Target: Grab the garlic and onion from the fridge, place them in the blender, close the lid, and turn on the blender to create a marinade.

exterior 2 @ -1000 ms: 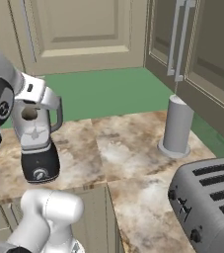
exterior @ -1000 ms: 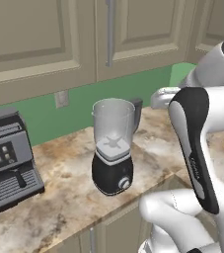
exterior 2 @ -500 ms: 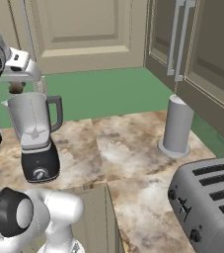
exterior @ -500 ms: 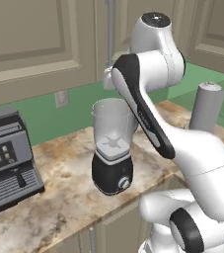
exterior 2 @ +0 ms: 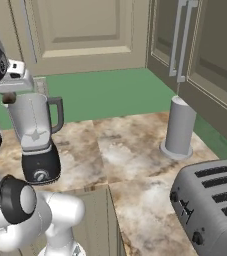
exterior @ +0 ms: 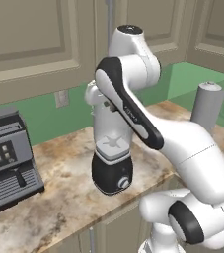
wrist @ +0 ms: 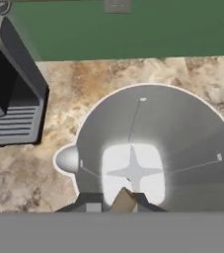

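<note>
We saw the one clear tall blender jar on its rounded black base with a silver knob standing on the mottled brown stone counter, near its front edge, with no lid on it. Looking down from the hand, the open jar held only its white blade star at the bottom. The gripper hung right above the jar mouth, its two dark tips drawn close upon a small tan-brown piece; we could not tell whether it was garlic or onion. From the right base camera a small brown lump showed under the hand, just above the jar rim.

In the left base camera the white arm crossed in front of the jar, hiding its upper right part and handle, so that the clear lower jar was still visible above the black base.

One boxy grey-black coffee machine stood to the blender's left, apart from it. One plain grey upright cylinder stood further along to the right, near the green back wall. One grey slotted toaster sat at the counter's right front end. Beige cupboard doors hung above.
</note>
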Controlling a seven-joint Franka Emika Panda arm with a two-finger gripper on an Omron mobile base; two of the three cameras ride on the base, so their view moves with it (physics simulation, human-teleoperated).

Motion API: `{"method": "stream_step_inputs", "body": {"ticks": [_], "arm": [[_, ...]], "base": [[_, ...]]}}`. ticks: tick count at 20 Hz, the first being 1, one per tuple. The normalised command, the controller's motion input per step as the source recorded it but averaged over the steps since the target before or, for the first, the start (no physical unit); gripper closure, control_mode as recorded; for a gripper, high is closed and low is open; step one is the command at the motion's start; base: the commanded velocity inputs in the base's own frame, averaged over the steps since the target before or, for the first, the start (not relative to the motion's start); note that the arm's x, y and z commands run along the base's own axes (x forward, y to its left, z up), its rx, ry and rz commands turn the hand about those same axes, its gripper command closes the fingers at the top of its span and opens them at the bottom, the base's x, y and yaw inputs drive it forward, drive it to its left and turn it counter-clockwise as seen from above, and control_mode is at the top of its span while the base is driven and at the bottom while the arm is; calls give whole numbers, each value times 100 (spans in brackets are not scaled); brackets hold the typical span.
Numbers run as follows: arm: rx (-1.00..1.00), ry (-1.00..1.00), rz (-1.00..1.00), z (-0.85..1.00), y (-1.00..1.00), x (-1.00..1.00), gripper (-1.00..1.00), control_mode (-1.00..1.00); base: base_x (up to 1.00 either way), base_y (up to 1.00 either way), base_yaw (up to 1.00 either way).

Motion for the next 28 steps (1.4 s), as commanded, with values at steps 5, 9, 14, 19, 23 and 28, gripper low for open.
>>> {"method": "stream_step_inputs", "body": {"ticks": [5, 9, 14, 19, 23, 28], "arm": [[-5, -13, 16, -53, -2, -6, 100, -100], [0, -15, 6, -24, -3, -6, 100, -100], [0, -5, 0, 1, 0, 27, 100, -100], [0, 0, 0, 7, -6, 74, 100, -100], [0, 0, 0, 1, -2, 48, -100, -100], [0, 0, 0, 1, 1, 6, -100, -100]], "base": [[0, 0, 0], [0, 0, 0], [0, 0, 0], [0, 0, 0], [0, 0, 0], [0, 0, 0]]}}
